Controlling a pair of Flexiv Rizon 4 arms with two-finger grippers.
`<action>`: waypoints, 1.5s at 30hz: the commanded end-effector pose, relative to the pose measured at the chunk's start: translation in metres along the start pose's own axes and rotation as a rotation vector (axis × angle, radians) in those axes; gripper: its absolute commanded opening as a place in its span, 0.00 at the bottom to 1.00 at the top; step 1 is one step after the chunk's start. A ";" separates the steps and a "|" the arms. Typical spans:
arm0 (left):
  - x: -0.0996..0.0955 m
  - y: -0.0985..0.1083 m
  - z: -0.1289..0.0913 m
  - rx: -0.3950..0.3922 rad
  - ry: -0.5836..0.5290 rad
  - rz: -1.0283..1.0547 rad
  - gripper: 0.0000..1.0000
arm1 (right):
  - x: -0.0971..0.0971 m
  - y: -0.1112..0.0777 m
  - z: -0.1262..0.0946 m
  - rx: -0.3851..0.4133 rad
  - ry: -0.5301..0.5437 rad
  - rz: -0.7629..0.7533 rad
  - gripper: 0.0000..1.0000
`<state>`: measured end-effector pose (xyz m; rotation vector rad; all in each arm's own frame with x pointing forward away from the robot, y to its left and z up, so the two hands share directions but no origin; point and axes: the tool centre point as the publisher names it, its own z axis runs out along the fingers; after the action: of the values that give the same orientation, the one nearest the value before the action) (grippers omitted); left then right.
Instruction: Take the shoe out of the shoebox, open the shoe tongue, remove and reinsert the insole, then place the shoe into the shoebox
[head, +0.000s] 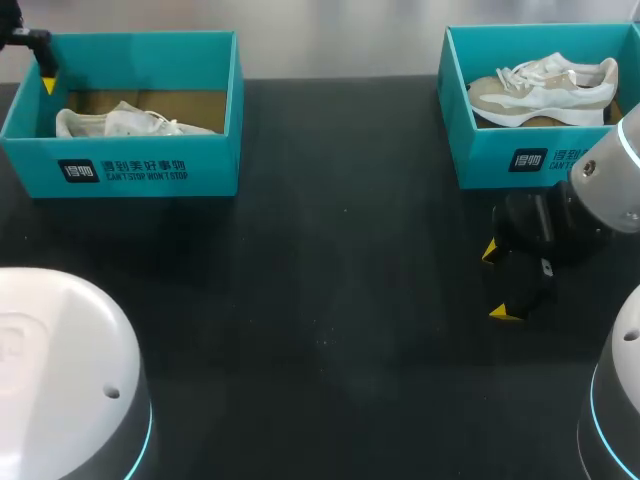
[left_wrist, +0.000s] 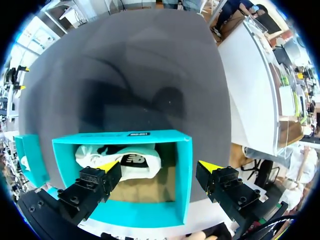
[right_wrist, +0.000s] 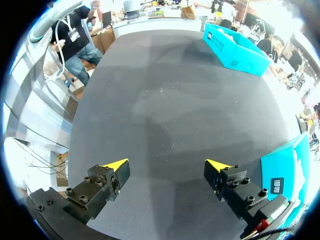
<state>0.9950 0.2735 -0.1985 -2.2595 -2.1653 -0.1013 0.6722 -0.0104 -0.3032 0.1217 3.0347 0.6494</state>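
Left gripper (left_wrist: 160, 166) is spread wide and holds nothing. It hangs over the far-left corner of the left shoebox (head: 120, 170). 1 finger is over the box interior, the other outside the short end wall.

White shoe (head: 130, 122) lies flat in that box, long axis along the box's long side. It runs away from the gripper toward the table's middle, under and beyond the inner finger rather than between the 2.

Finger spread looks parallel to the shoe's length, so my read is shift inward along the box and turn the wrist to close across the shoe's width.

The front wall sits close on one long side of the shoe. The only open room is above it and on the bare cardboard floor at the gripper's end and along the shoe's back side.

Right gripper (head: 498, 282) is also spread and empty, low over the bare table (head: 330, 300) just in front of the right shoebox (head: 500, 160). That box holds a beige shoe (head: 545, 90), long axis also along its box.

The left arm is nearer its shoe, already above the box, while the right has to clear the front wall 1st. The table between the 2 boxes is open for setting a shoe down.
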 end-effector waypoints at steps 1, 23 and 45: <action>0.000 -0.019 -0.012 -0.017 -0.012 -0.002 1.00 | 0.001 0.000 0.001 0.002 -0.002 0.001 1.00; -0.003 -0.029 -0.018 -0.015 -0.049 0.032 1.00 | -0.044 -0.004 -0.038 0.010 -0.115 0.225 1.00; -0.003 -0.029 -0.018 -0.015 -0.049 0.032 1.00 | -0.103 0.011 -0.099 0.167 -0.253 0.382 1.00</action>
<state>0.9654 0.2709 -0.1828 -2.3288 -2.1596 -0.0606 0.7693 -0.0504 -0.2046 0.7392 2.8299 0.3610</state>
